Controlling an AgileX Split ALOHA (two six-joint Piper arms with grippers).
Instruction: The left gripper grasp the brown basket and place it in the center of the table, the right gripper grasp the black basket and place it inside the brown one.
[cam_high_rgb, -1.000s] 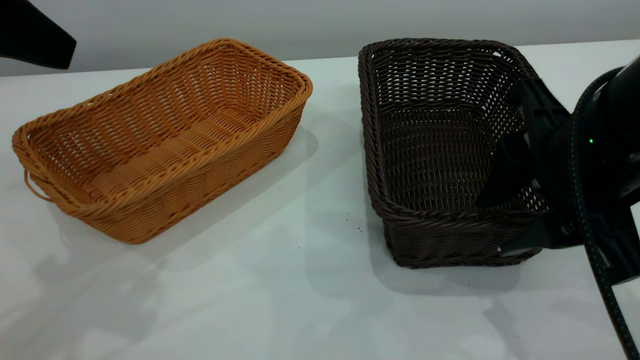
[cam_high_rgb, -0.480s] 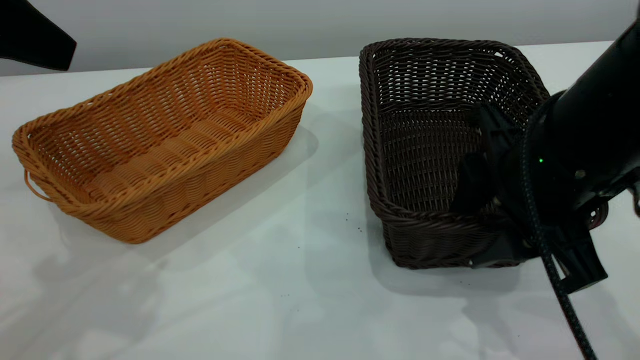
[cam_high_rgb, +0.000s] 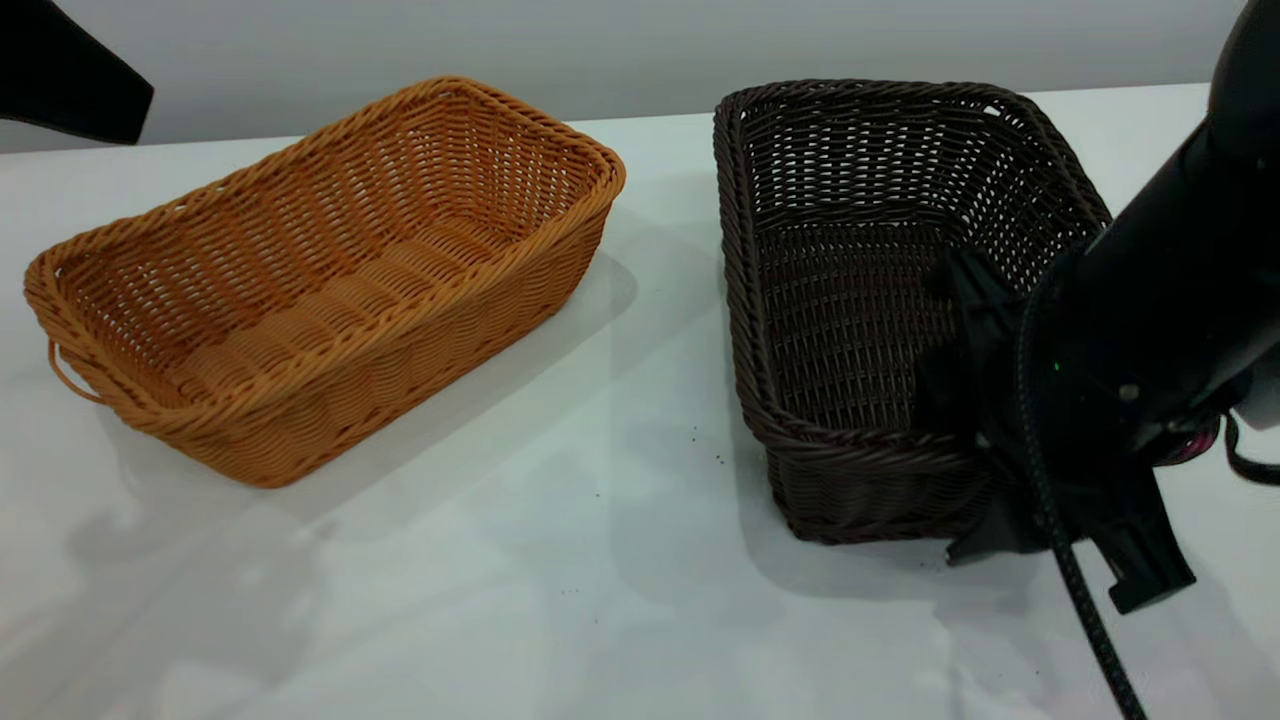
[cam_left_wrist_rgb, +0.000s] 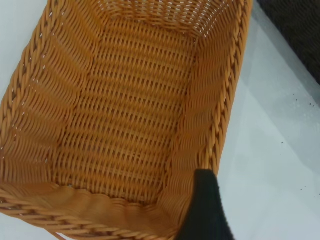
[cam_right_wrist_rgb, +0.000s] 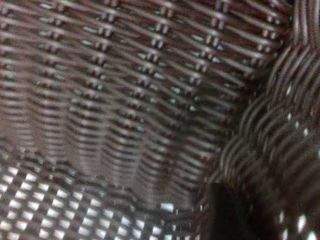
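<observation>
The brown basket, orange-brown wicker, lies empty on the table's left half. The black basket, dark wicker and empty, stands on the right half. My right gripper is open and straddles the black basket's near right corner: one finger is inside the basket, the other outside its near wall. The right wrist view shows the black basket's weave up close and a dark gripper finger at the bottom. My left arm hangs high at the far left. In the left wrist view one of its fingers shows above the brown basket's rim.
The white table has bare room between the two baskets and along the front. A grey wall runs behind the table. A small loop handle sticks out at the brown basket's left end.
My right gripper has moved down and leftward along the black basket's right side to its near right corner. The black basket has shifted slightly. The left arm and brown basket have not moved.
</observation>
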